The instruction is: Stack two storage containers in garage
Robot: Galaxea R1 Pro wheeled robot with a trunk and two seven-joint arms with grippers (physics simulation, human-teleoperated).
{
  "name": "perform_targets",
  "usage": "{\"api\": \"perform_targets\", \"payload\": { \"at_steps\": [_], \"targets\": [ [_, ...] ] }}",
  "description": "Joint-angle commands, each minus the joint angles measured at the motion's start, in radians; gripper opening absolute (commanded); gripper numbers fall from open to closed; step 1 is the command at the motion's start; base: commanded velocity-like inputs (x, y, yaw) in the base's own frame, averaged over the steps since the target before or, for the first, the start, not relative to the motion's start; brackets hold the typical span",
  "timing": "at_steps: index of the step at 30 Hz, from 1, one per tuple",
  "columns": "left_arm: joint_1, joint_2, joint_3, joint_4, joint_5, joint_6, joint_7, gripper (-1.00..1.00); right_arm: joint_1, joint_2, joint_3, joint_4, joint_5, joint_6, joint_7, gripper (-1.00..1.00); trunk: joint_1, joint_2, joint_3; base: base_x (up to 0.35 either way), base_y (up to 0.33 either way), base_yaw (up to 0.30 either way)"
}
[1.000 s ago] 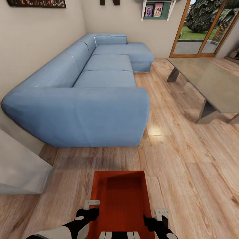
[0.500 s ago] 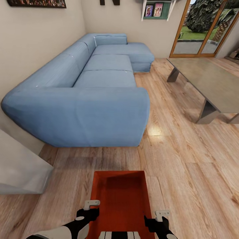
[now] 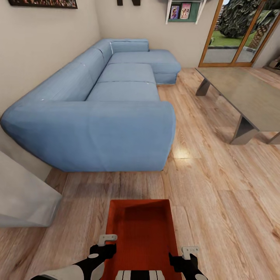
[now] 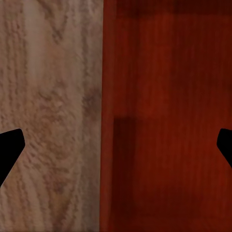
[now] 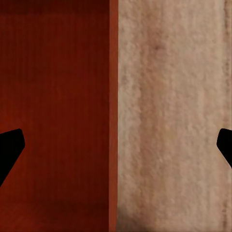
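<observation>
1. Both arms reach forward and low, one at each long side of the bin (image 3: 140, 229).
2. Left gripper (image 3: 107, 239) sits over the bin's left wall, fingers spread wide; in its wrist view the wall edge runs between the fingertips (image 4: 9, 147).
3. Right gripper (image 3: 189, 251) mirrors it at the right wall, also spread (rim between the tips, nothing pinched).
4. Bin rests on the plank floor (image 3: 217, 202), just short of the sofa (image 3: 101, 120).
5. Open floor runs right toward the table (image 3: 249, 97); a grey block (image 3: 23, 198) crowds the left.
</observation>
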Motion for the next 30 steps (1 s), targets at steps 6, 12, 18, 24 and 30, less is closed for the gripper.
{"api": "perform_targets", "payload": {
  "at_steps": [6, 12, 18, 24, 30],
  "targets": [
    [-0.002, -0.001, -0.009, 0.004, 0.008, -0.007, 0.001, 1.0, 0.0, 0.0, 0.005, 0.015, -0.003, -0.002, -0.005, 1.0, 0.0, 0.0, -0.001, 0.0, 0.0, 0.0],
    [-0.002, -0.001, -0.009, 0.004, 0.009, -0.007, 0.001, 1.0, -0.001, 0.0, 0.006, 0.044, -0.003, -0.002, -0.006, 1.0, 0.0, 0.0, -0.001, 0.0, 0.0, 0.0],
    [-0.002, -0.001, -0.009, 0.004, 0.01, -0.008, 0.001, 1.0, -0.001, 0.0, 0.007, 0.054, -0.002, -0.002, -0.006, 1.0, 0.0, 0.0, -0.001, 0.0, 0.0, 0.0],
    [-0.002, -0.001, -0.009, 0.004, 0.01, -0.008, 0.001, 1.0, -0.001, 0.0, 0.007, 0.054, -0.002, -0.002, -0.006, 1.0, 0.0, 0.0, -0.001, 0.0, 0.0, 0.0],
    [-0.002, -0.001, -0.009, 0.004, 0.01, -0.008, 0.002, 1.0, -0.001, 0.0, 0.007, 0.054, -0.002, -0.002, -0.006, 1.0, 0.0, 0.0, -0.001, 0.0, 0.0, 0.0]
  ]
}}
